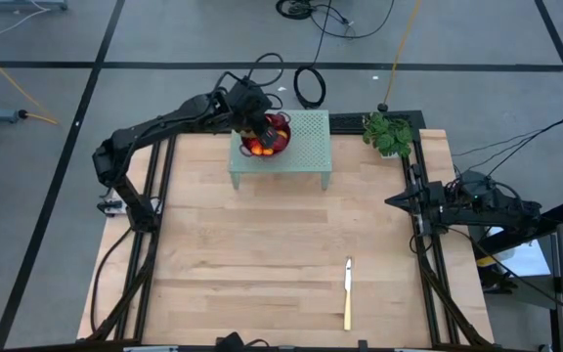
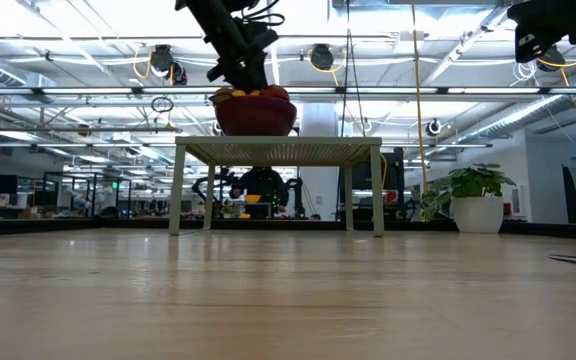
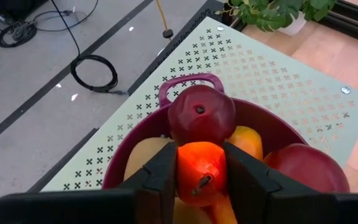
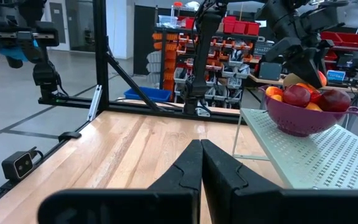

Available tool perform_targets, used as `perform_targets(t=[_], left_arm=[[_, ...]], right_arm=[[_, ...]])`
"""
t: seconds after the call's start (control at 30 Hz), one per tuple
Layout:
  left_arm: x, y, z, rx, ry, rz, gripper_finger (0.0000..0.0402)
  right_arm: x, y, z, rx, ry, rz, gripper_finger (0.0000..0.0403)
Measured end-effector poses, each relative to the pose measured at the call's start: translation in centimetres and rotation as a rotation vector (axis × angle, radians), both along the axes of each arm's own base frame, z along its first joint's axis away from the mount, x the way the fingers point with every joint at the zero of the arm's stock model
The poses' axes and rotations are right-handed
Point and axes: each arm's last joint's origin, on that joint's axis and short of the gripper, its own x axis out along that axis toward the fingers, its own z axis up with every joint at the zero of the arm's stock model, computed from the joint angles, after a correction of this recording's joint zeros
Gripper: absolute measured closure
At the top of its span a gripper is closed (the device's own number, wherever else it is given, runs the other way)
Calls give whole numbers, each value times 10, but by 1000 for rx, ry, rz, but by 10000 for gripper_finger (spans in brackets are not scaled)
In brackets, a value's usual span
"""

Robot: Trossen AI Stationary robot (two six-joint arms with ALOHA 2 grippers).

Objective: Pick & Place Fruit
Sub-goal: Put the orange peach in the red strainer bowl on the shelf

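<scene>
left gripper (image 3: 201, 180): over purple bowl (image 1: 268, 135) on green perforated stand (image 1: 306, 137), table's 12 o'clock, fingers pinching orange-red fruit (image 3: 201, 168) | other fruit: dark red round piece (image 3: 201, 115) just beyond, inside bowl | right gripper (image 4: 201, 163): table's 3 o'clock edge, fingers pressed together, holding nothing | knife (image 1: 348, 293): 5 o'clock

Fruit (image 3: 201, 177) sits in the bowl (image 1: 280, 137) on the stand (image 1: 306, 147).

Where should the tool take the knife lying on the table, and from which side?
Take the knife by its yellow handle, coming straight down from above. It lies flat on the wooden table, blade toward the green stand, so closing across the handle's narrow width looks safest. The right tool is likely nearer.
</scene>
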Motion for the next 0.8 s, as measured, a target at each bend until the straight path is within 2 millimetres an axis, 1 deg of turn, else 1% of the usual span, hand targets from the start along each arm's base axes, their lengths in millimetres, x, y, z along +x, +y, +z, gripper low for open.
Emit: perform_targets(t=[0.17, 0.27, 0.43, 0.63, 0.8], left_arm=[[0, 0, 0, 5, 3, 1, 249], [0, 0, 0, 6, 4, 1, 234], [0, 0, 1, 11, -5, 0, 229], [-1, -1, 7, 26, -38, -2, 229], [-2, -1, 7, 23, -33, -10, 229]], right_arm=[[0, 0, 0, 0, 0, 0, 403], [0, 0, 0, 0, 0, 0, 403], [0, 0, 0, 0, 0, 0, 403], [0, 0, 0, 0, -3, 0, 403], [0, 0, 0, 0, -3, 1, 403]])
